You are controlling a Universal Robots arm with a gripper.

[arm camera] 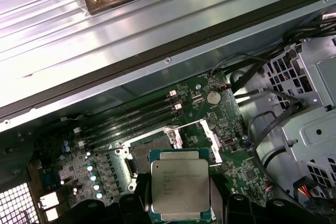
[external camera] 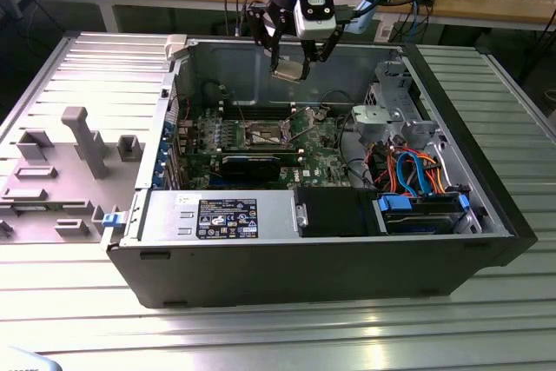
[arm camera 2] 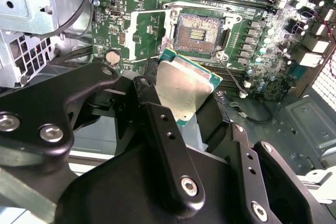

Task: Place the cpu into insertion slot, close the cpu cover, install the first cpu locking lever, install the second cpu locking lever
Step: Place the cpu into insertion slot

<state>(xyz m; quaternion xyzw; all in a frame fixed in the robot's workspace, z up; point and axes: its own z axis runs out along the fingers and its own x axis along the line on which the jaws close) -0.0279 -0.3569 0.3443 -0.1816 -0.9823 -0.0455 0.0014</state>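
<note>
Exterior view's left: a grey fixture board with raised holders lies on the ribbed metal table [external camera: 261, 336], just beside the open computer case [external camera: 304, 267]. Toward the middle, the gripper [external camera: 289, 65] hangs over the case. Its fingers [arm camera 2: 157, 111] are set wide on the cpu [arm camera 2: 181, 90], pinching it by two opposite edges, and the pale metal face shows in both wrist views. The chip is in the air, well above the green board and apart from the insertion slot [external camera: 268, 135]. The slot sits bare below it with its dark centre exposed. In the second wrist view the cpu cover [arm camera 2: 130, 35] stands open just beside the slot. Exterior view's right: a silvery drive cage [external camera: 395, 110] with orange and blue cables [external camera: 417, 171] in front of it, near the board but apart from the slot. Handling, as we judge it: the chip is light, thin and stiff, and its smooth metal lid is likely slippery. Its underside and the socket contacts look fragile. We reckon an edge hold like this one is the right place to take it, with firm but gentle pressure, the faces untouched and the chip kept level.
</note>
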